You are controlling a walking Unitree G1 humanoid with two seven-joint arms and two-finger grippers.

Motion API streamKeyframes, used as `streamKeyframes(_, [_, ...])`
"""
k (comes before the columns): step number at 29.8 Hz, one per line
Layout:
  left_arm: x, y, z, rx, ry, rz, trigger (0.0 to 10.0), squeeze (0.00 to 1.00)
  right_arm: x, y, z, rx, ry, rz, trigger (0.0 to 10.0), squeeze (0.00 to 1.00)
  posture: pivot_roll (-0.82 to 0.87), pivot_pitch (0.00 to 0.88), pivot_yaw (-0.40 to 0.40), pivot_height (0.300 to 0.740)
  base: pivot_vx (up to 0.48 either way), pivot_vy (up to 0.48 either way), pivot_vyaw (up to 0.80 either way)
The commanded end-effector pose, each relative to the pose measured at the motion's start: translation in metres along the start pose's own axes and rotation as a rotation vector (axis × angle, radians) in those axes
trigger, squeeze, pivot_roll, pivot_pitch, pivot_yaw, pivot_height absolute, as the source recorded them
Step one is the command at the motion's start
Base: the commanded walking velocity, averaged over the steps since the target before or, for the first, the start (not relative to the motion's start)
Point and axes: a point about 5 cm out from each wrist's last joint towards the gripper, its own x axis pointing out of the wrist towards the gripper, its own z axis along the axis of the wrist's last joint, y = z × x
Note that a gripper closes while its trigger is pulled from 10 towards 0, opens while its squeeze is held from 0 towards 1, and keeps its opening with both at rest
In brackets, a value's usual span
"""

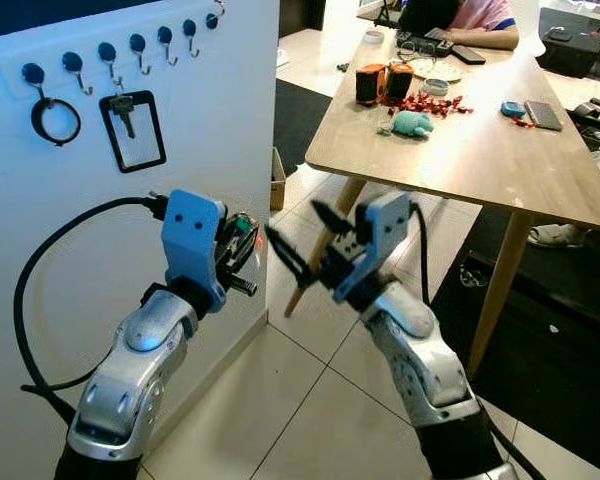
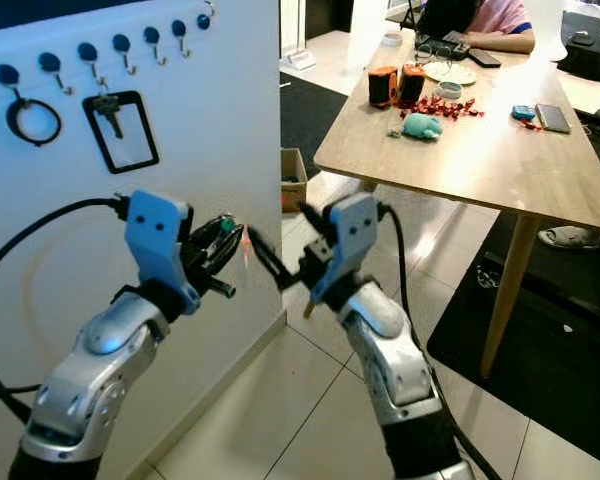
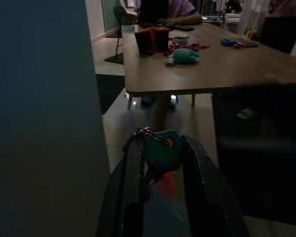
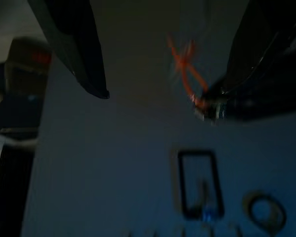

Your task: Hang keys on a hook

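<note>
My left gripper (image 3: 160, 163) is clamped on the keys (image 3: 160, 150), its two black fingers (image 3: 130, 177) pressed to either side of a teal fob with a metal ring poking up past the tips. I judge the bunch light and stiff at the fob but loose and jangly at the ring, so the fob is the right place to hold, leaving the ring free to drop over a hook; the smooth plastic could slip if I ease off. My right gripper (image 1: 300, 245) hangs just beside it with its fingers spread wide and nothing between them. Further up the white wall panel (image 1: 210, 120) runs a row of blue hooks (image 1: 138, 44); one carries a black ring (image 1: 55, 120), another a black-framed key holder (image 1: 133, 130), the rest bare. Beyond stands a wooden table (image 1: 480, 150).
</note>
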Motion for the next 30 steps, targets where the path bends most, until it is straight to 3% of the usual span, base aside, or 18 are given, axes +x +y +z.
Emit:
streamKeyframes(1, [-0.005,-0.001,0.001,-0.006,-0.011,-0.014,10.0,0.0,-0.007,0.002,-0.003,0.02,0.029,0.046,10.0,0.0,0.16,0.194,-0.02,0.74,0.0,0.0,0.0])
streamKeyframes(6, [-0.005,0.001,0.009,-0.02,-0.046,-0.031,10.0,0.0,-0.025,-0.008,-0.003,0.022,0.08,0.102,10.0,0.0,0.15,0.193,-0.022,0.74,0.0,0.0,0.0])
streamKeyframes(11, [-0.004,-0.003,0.014,-0.023,-0.064,-0.075,10.0,0.0,-0.025,-0.017,-0.002,-0.035,0.097,0.094,10.0,0.0,0.14,0.193,-0.017,0.74,0.0,0.0,0.0])
streamKeyframes(16, [-0.004,-0.004,0.015,-0.023,-0.067,-0.089,10.0,0.0,-0.015,-0.024,-0.006,-0.103,0.127,0.073,10.0,0.0,0.14,0.188,-0.011,0.74,0.0,0.0,0.0])
streamKeyframes(20, [-0.005,-0.003,0.015,-0.02,-0.069,-0.087,10.0,0.0,-0.005,-0.028,-0.008,-0.105,0.128,0.06,10.0,0.0,0.16,0.187,-0.02,0.74,0.0,0.0,0.0])
streamKeyframes(30, [-0.009,-0.007,0.008,-0.004,-0.048,-0.078,10.0,0.0,0.014,-0.02,-0.003,-0.095,0.082,0.153,10.0,0.0,0.17,0.185,-0.045,0.74,0.0,0.0,0.0])
